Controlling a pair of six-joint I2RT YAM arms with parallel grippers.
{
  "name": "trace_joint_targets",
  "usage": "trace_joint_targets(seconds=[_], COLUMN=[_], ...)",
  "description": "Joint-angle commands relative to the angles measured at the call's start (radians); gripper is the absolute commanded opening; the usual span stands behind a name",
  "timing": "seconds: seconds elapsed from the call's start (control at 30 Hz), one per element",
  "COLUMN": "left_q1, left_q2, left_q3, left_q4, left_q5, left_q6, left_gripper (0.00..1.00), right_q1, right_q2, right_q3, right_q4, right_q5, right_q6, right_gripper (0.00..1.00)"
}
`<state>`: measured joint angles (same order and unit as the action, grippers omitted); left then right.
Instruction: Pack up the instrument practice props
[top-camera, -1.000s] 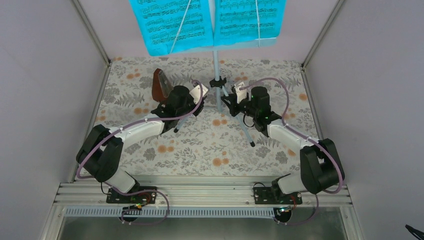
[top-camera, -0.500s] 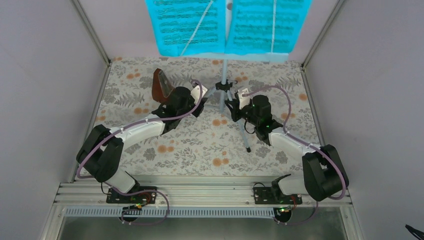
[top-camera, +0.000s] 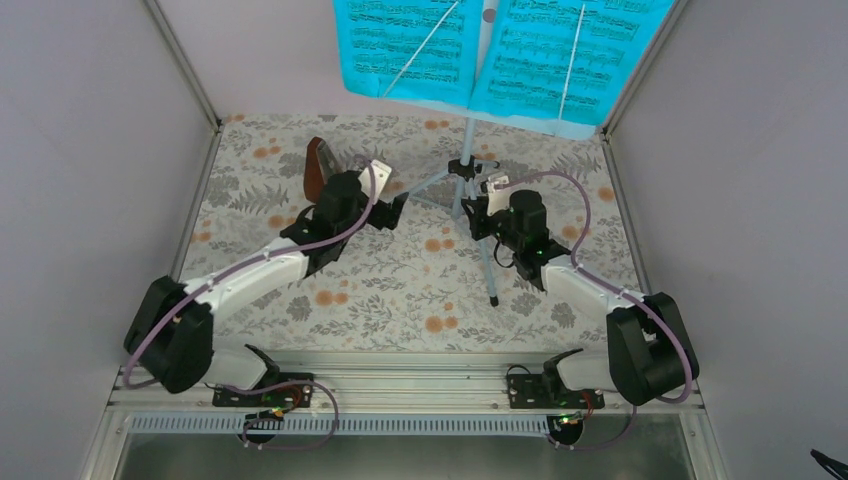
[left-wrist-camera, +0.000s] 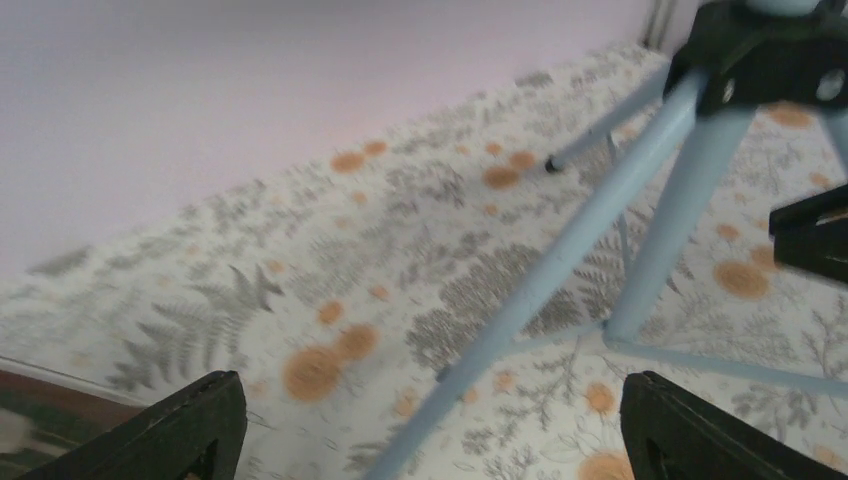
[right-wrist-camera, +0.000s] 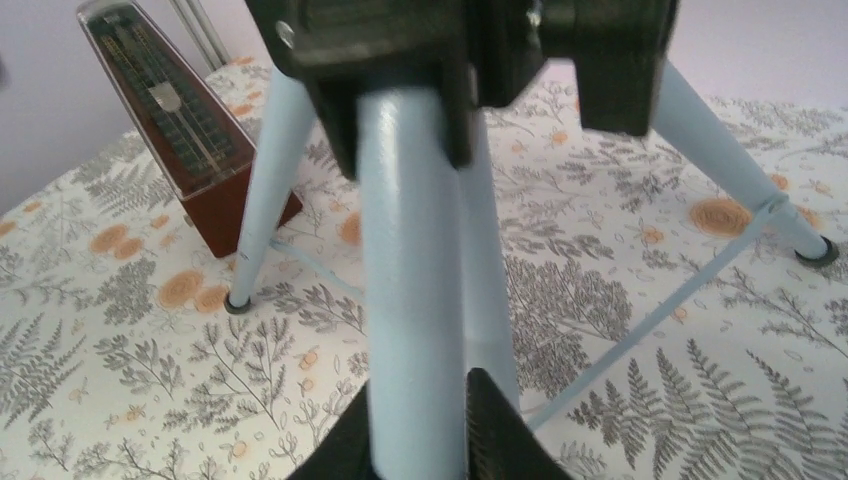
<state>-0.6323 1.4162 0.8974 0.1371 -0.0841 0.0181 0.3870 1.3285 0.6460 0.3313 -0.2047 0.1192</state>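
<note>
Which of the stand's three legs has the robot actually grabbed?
The near leg, the one stretching toward the robot: the right claw is shut on it below the black hub. The left claw hangs open, gripping none.

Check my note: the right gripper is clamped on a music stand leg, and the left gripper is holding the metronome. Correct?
Not quite. The left gripper is open and holds nothing, as the left wrist view shows; the metronome stands on the table. The right gripper is clamped on a music stand leg.

Left arm (top-camera: 260, 272) and right arm (top-camera: 585, 285) have white links, black joints (mauve cables (top-camera: 586, 212) alongside).
</note>
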Motion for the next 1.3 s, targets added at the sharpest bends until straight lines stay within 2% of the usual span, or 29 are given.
trace_joint_targets(seconds=[0.0, 0.07, 0.13, 0.23, 0.3, 0.37, 0.43, 0.57, 0.67, 0.77, 0.93, 1.13, 1.27], left_q1=[0.011, 0.03, 0.075, 0.182, 0.239, 0.272, 0.295, 0.335, 0.379, 0.42, 0.477, 0.491, 0.491], left_q2=[-0.13, -0.191, -0.246, -0.311, -0.344, -0.365, -0.384, -0.414, -0.399, -0.335, -0.219, -0.079, 0.007], left_q3=[-0.013, -0.034, -0.047, -0.032, 0.007, 0.061, 0.122, 0.256, 0.363, 0.48, 0.617, 0.726, 0.818], left_q4=[-0.005, 0.001, -0.003, -0.06, -0.115, -0.184, -0.267, -0.396, -0.466, -0.519, -0.518, -0.457, -0.46], left_q5=[-0.11, -0.157, -0.177, -0.135, -0.076, 0.022, 0.11, 0.295, 0.476, 0.638, 0.765, 0.878, 0.963], left_q6=[-0.005, -0.001, -0.016, -0.085, -0.104, -0.122, -0.153, -0.221, -0.275, -0.31, -0.371, -0.438, -0.458], left_gripper=[0.96, 1.0, 1.0, 1.0, 1.0, 1.0, 1.0, 1.0, 1.0, 1.0, 0.95, 0.85, 0.74], right_q1=[-0.01, -0.01, -0.011, -0.013, -0.015, -0.016, -0.014, -0.005, 0.055, 0.18, 0.318, 0.367, 0.375], right_q2=[-0.017, -0.036, -0.068, -0.135, -0.184, -0.227, -0.263, -0.303, -0.306, -0.299, -0.282, -0.307, -0.312], right_q3=[0.016, 0.029, 0.043, 0.045, 0.049, 0.056, 0.061, 0.063, 0.061, 0.095, 0.199, 0.241, 0.245], right_q4=[-0.103, -0.12, -0.15, -0.191, -0.229, -0.275, -0.323, -0.396, -0.403, -0.414, -0.432, -0.433, -0.434], right_q5=[0.026, 0.008, 0.001, -0.005, -0.017, -0.045, -0.101, -0.313, -0.433, -0.414, -0.386, -0.355, -0.345], right_q6=[0.069, 0.069, 0.072, 0.089, 0.094, 0.094, 0.089, 0.111, 0.154, 0.176, 0.205, 0.22, 0.224], right_gripper=[0.24, 0.36, 0.52, 0.74, 0.84, 0.88, 0.9, 0.89, 0.86, 0.86, 0.83, 0.83, 0.83])
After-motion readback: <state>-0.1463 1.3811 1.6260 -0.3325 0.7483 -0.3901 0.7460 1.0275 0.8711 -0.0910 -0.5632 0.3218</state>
